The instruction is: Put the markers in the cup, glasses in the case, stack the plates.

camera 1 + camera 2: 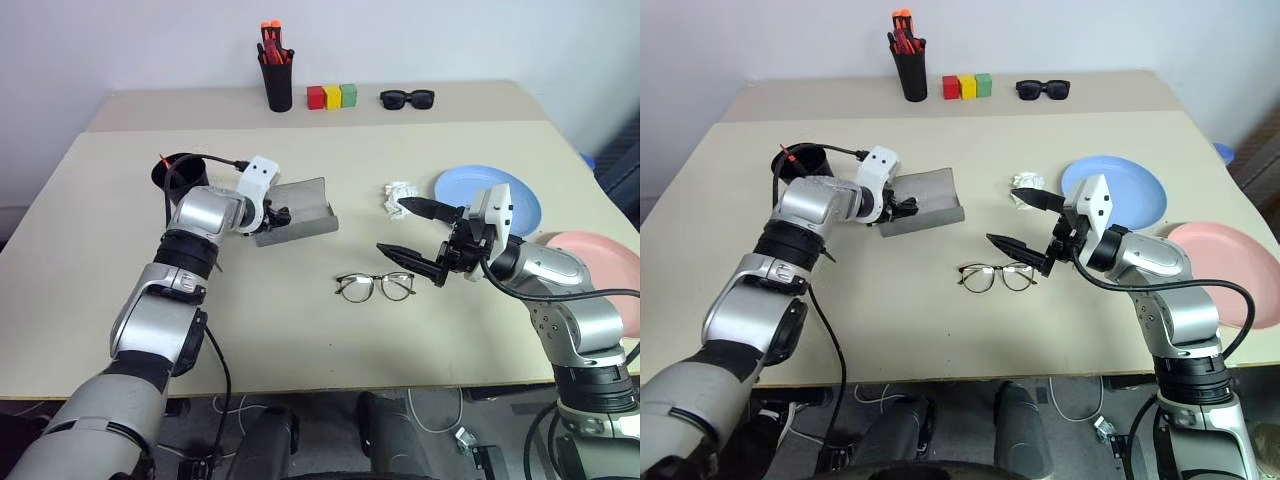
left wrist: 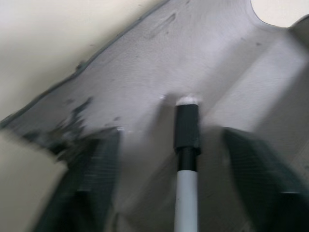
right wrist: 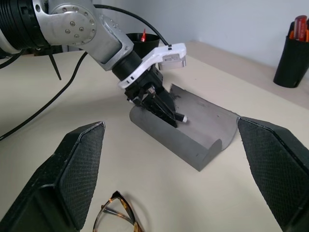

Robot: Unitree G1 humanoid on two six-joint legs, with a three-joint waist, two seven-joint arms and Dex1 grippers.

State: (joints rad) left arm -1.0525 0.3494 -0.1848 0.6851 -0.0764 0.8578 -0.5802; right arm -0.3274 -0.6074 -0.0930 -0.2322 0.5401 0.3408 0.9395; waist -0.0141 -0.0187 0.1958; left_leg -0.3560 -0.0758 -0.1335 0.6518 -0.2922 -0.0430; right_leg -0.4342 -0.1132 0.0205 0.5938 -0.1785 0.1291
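Note:
The grey case (image 1: 305, 205) lies open left of centre. My left gripper (image 1: 283, 215) reaches down into it, fingers (image 2: 94, 179) apart on either side of a white marker with a black cap (image 2: 186, 145); neither finger touches the marker. A red marker (image 3: 143, 35) stands in the wide black cup (image 1: 180, 172) behind my left wrist. The wire-framed glasses (image 1: 375, 287) lie on the table near the middle. Just right of them my right gripper (image 1: 390, 225) hovers open and empty. The light blue plate (image 1: 462, 183) and the pink plate (image 1: 600, 250) sit apart at the right.
At the back stand a black pen holder (image 1: 277, 85) with orange-capped pens, three coloured blocks (image 1: 332, 96) and black sunglasses (image 1: 407, 98). A crumpled white scrap (image 1: 400, 192) lies beside the blue plate. The pink plate is close to the table's right edge.

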